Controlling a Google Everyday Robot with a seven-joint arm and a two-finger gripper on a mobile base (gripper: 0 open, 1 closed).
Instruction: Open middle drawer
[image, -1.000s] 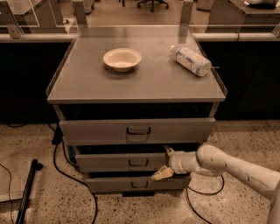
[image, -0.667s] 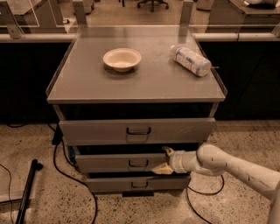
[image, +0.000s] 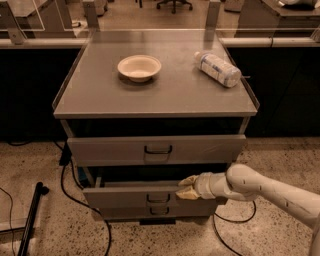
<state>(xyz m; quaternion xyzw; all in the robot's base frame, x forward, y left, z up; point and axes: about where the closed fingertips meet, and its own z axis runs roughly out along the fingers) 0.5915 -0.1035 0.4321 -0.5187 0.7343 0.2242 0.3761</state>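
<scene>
Where our gripper (image: 186, 188) meets the top edge of the middle drawer (image: 120, 196), right of its handle (image: 158, 198), it is pinching. That drawer juts slightly forward beneath the table's (image: 155, 114) front edge, with floor (image: 60, 227) before it.

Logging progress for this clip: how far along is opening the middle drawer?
Done: the middle drawer stands partly out, a dark gap showing above its front. In hand: the gripper sits at its top edge, right of the handle. Left: pulling it out further.
</scene>
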